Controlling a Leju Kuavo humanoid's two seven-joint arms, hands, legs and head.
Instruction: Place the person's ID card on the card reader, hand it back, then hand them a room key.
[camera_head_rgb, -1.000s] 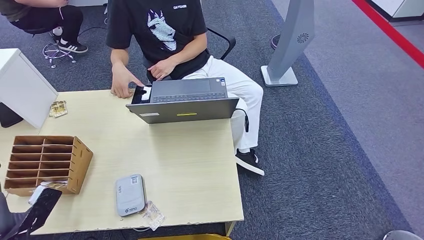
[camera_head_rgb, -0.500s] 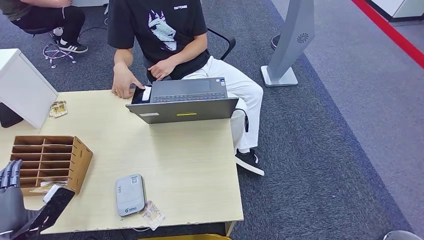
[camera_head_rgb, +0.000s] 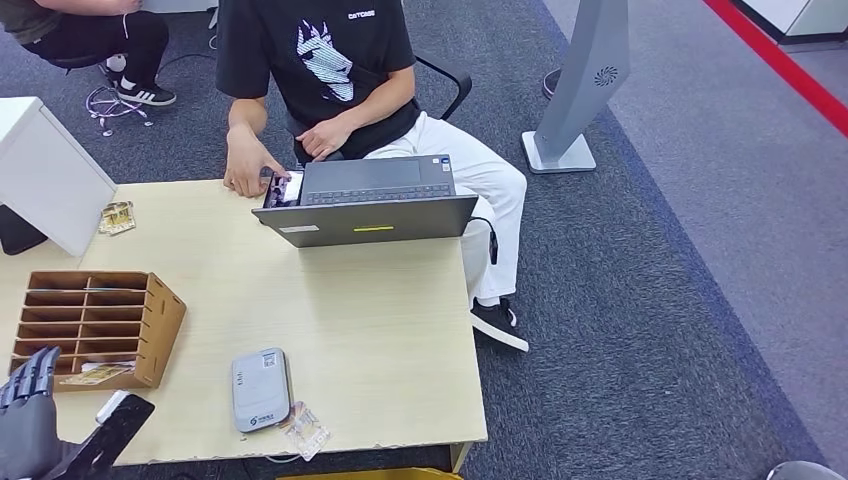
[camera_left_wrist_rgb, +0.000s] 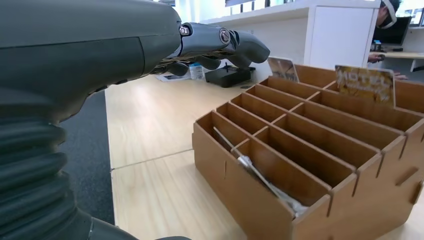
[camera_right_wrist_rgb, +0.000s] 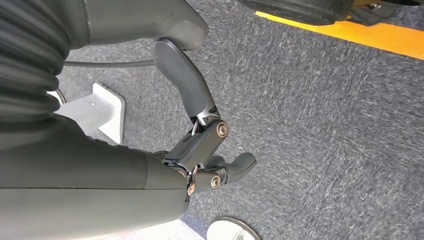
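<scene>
The grey card reader (camera_head_rgb: 260, 388) lies flat near the table's front edge. At the far side a seated person (camera_head_rgb: 320, 70) touches a phone at the left end of an open laptop (camera_head_rgb: 370, 200). My left hand (camera_head_rgb: 30, 410) is raised at the table's front left corner, just in front of the wooden key box (camera_head_rgb: 95, 325), with its fingers (camera_left_wrist_rgb: 220, 42) stretched out and nothing in them. The box (camera_left_wrist_rgb: 310, 165) has several slots, and gold hotel key cards (camera_left_wrist_rgb: 365, 82) stand in the far ones. My right hand (camera_right_wrist_rgb: 210, 155) hangs over the carpet, holding nothing.
A clear plastic sleeve (camera_head_rgb: 305, 430) lies beside the reader. A white box (camera_head_rgb: 45, 175) stands at the table's left, with a gold card (camera_head_rgb: 117, 217) next to it. A grey kiosk stand (camera_head_rgb: 580, 90) rises on the carpet to the right. A second person (camera_head_rgb: 90, 35) sits at the back left.
My left hand has come up into view beside the key box and shifted a little toward the reader. The phone's screen has lit up by the laptop.
</scene>
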